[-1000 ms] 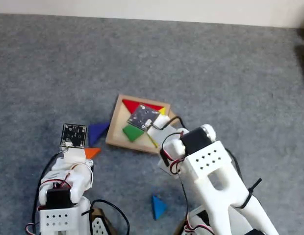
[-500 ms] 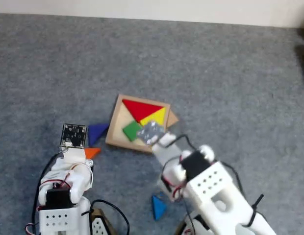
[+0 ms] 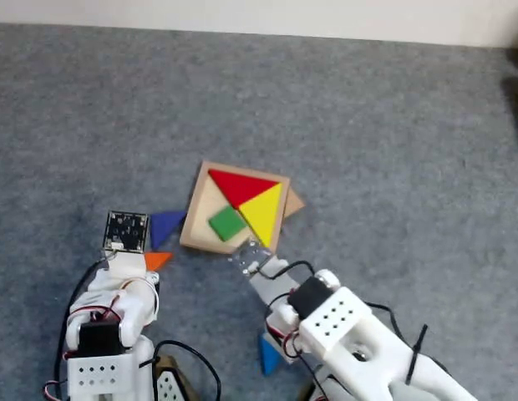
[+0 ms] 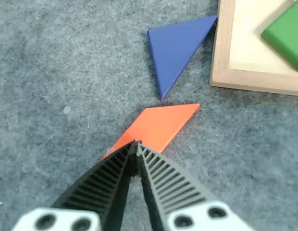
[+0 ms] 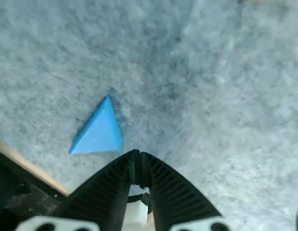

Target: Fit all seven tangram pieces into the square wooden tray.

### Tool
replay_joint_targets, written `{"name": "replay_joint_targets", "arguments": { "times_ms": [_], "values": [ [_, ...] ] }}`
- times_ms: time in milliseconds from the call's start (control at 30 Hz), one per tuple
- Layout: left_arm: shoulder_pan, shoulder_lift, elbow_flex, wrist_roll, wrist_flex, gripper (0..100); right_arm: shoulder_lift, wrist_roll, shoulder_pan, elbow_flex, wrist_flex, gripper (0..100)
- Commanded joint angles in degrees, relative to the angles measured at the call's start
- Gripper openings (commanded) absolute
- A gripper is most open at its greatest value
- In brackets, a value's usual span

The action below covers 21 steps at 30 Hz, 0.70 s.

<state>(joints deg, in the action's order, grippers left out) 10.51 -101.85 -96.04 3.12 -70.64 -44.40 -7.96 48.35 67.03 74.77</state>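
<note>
The square wooden tray (image 3: 205, 200) lies on the grey carpet (image 3: 393, 134), turned slightly askew, and holds three pieces. A red triangle (image 3: 242, 185) fills its far side, with a yellow triangle (image 3: 263, 213) edge to edge against it on the right. A green square (image 3: 227, 223) sits just beside the yellow one, toward the near rim, and the left part of the tray floor is bare wood. A small tan shape (image 3: 294, 202) sticks out past the tray's right edge, and I cannot tell what it is. Outside the tray on its left, a dark blue triangle (image 4: 175, 45) lies flat with one tip at the outer rim. An orange piece (image 4: 158, 127), a slanted four-sided shape, lies just beyond the triangle's other tip, apart from it. The left gripper (image 4: 134, 147) has its jaws pressed together with nothing between them. Their tips are over the near end of the orange piece, though whether they touch it is unclear. A light blue triangle (image 5: 98, 132) lies alone on the carpet, well apart from the tray and partly hidden under the right arm in the high view. The right gripper (image 5: 138, 156) is also closed and empty, hanging above the carpet just beside that triangle.
</note>
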Motion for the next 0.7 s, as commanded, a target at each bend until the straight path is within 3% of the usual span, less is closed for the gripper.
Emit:
{"name": "replay_joint_targets", "arguments": {
  "times_ms": [0, 433, 667],
  "values": [
    [-0.5, -2.5, -1.1, 0.4, -0.1, 0, 2.9, 0.5, 3.7, -3.2, 2.5, 0.8],
    [-0.5, -2.5, -1.1, 0.4, -0.1, 0, 4.0, 0.6, 16.2, -4.4, 2.8, 0.7],
    [-0.5, -2.5, -1.1, 0.4, -0.1, 0, 4.0, 2.8, 18.9, -4.0, -0.8, 0.7]
  ]
}}
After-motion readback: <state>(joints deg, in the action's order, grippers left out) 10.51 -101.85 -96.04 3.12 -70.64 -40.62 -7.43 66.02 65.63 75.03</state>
